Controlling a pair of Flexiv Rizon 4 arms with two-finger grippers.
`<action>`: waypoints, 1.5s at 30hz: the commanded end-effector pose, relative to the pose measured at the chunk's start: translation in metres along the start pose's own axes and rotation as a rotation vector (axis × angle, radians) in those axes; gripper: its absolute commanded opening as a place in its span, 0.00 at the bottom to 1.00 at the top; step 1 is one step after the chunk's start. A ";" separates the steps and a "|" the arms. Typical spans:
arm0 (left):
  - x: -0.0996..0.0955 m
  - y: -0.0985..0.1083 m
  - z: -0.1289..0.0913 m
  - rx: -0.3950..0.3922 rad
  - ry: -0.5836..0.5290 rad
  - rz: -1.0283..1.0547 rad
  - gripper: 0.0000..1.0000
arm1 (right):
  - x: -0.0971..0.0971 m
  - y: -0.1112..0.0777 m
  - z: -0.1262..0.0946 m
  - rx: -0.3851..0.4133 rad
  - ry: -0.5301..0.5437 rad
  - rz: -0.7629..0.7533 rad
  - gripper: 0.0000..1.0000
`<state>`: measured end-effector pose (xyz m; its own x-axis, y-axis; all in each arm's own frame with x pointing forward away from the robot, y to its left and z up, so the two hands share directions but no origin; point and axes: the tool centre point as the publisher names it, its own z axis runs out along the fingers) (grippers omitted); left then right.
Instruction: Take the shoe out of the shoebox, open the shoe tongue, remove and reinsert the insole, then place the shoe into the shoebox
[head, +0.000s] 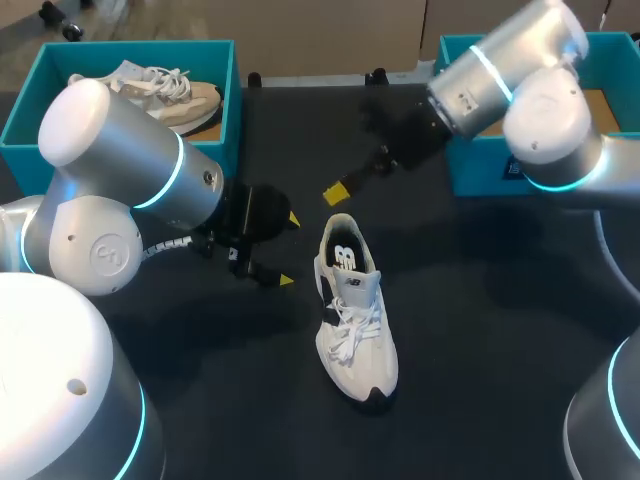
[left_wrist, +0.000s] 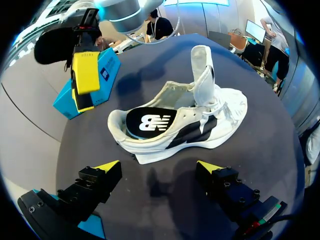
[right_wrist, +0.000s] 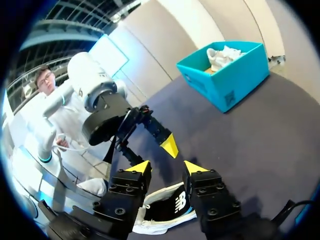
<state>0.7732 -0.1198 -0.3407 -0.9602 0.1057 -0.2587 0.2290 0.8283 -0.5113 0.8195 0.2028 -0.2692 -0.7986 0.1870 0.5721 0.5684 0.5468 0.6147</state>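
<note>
Shoe (head: 355, 320) well off table (head: 500, 380) edges w/ left gripper (head: 288, 250) & right gripper (head: 338, 189) near heel, both released.

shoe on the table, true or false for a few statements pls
1. The shoe lies on the table, outside both boxes. True.
2. The left gripper is shut on the shoe's heel. False: it is open beside the shoe, with nothing between its fingers.
3. The tongue stands pulled up and the insole shows inside the shoe. True.
4. The left shoebox is empty. False: a second shoe lies in it.
5. The right gripper holds the insole. False: it is open and empty above the shoe's heel end.
</note>
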 end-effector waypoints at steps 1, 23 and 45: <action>0.000 0.000 0.001 -0.003 0.000 0.000 1.00 | 0.013 -0.019 -0.010 -0.133 -0.023 0.009 0.37; -0.021 0.004 -0.060 -0.007 0.051 0.097 1.00 | 0.014 -0.031 -0.023 -0.211 -0.240 0.237 0.00; -0.057 0.056 -0.096 -0.091 0.032 0.111 1.00 | 0.021 -0.023 -0.019 -0.113 -0.530 0.463 0.00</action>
<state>0.8222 -0.0297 -0.2774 -0.9340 0.2107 -0.2886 0.3185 0.8569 -0.4052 0.7924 0.1708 -0.2638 -0.4755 0.6624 0.5789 0.8645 0.2298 0.4471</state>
